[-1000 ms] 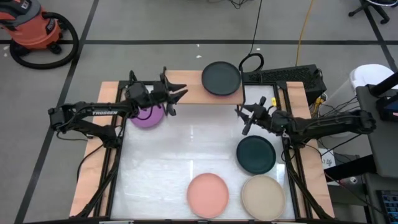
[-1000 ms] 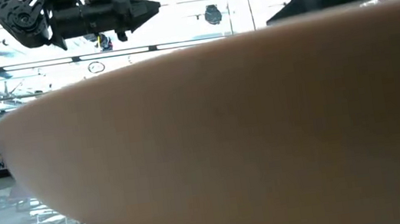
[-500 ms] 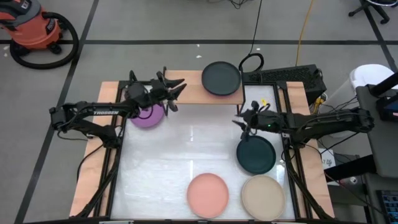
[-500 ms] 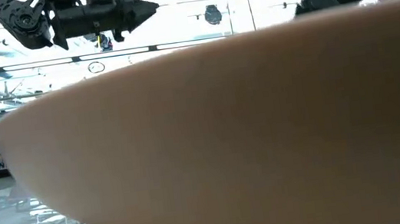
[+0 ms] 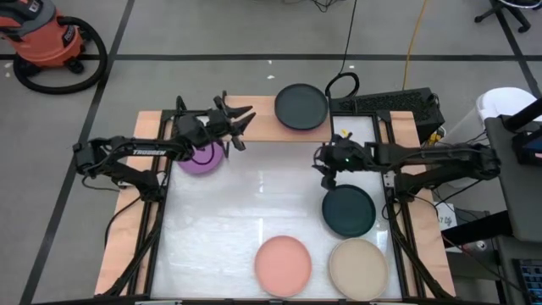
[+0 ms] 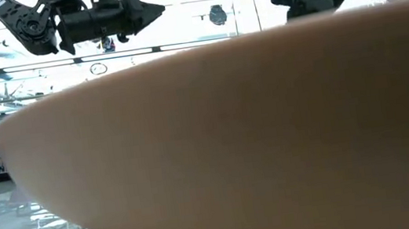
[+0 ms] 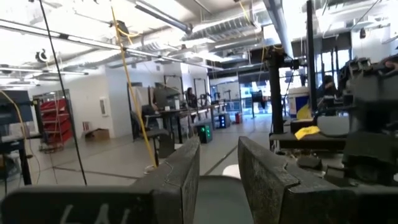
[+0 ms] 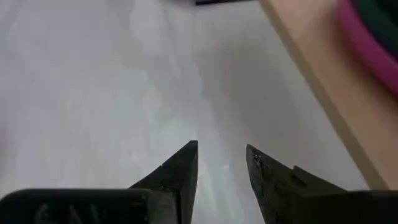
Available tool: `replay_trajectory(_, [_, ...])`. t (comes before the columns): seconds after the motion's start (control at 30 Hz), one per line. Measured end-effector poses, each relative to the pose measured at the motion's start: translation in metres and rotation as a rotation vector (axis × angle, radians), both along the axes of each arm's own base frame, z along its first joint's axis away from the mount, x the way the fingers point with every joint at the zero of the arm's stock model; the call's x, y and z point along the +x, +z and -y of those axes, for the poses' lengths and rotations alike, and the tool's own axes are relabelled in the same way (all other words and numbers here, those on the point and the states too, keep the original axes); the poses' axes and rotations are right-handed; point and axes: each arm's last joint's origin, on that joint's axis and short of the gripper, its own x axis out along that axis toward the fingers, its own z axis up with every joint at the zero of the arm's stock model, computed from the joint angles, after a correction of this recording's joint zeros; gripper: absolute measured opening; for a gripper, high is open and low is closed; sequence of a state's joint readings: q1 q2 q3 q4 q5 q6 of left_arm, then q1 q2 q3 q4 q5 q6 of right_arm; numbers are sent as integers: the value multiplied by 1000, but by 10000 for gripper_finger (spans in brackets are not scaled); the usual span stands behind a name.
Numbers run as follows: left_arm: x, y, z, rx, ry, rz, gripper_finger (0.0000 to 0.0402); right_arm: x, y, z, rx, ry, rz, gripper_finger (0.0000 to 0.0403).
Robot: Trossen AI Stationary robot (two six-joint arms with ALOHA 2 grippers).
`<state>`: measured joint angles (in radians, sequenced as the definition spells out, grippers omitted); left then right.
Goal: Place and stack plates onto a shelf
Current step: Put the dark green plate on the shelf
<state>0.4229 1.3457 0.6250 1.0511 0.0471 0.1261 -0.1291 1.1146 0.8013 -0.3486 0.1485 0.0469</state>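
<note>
The shelf [image 5: 258, 120] is a light-wood board at the table's far edge. A charcoal plate [image 5: 301, 106] lies on its right part, and a magenta rim [image 8: 370, 53] shows under a dark plate in the right wrist view. My left gripper [image 5: 244, 119] is open and empty above the shelf's left part, pointing at the charcoal plate [image 7: 216, 196]. A purple plate [image 5: 201, 158] lies under the left arm. My right gripper [image 5: 323, 167] is open and empty above the white table top, just beyond a dark teal plate [image 5: 348, 210]. It points down in the right wrist view [image 8: 222, 158].
A salmon pink plate [image 5: 283, 265] and a beige plate [image 5: 358, 268] lie near the table's near edge. The salmon pink plate fills most of the low view. Bare white table top [image 5: 246, 203] lies between the arms. Cables and a black box [image 5: 385, 106] sit at the far right.
My right gripper has gone down toward the table top, over the far side of the dark teal plate, and has tipped downward. My left gripper has edged a little toward the far edge, over the shelf. No plate has moved.
</note>
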Motion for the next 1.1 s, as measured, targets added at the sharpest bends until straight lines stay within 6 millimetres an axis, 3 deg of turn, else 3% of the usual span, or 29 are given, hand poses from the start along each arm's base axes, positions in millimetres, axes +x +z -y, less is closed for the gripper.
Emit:
replay_trajectory(0.2, [0,0,0,1,1,1,116,3,-14,2,162,42,-86,118])
replay_trajectory(0.63, [1,-3,0,-19,-2,-24,116,-23,-37,-2,255,-28,-454,118])
replay_trajectory(0.93, [1,-3,0,-33,-7,-18,116,-31,-70,-5,344,-69,-420,118])
replay_trajectory(1.1, [1,-3,0,-34,-7,-18,116,-39,-75,-6,370,-109,-493,118])
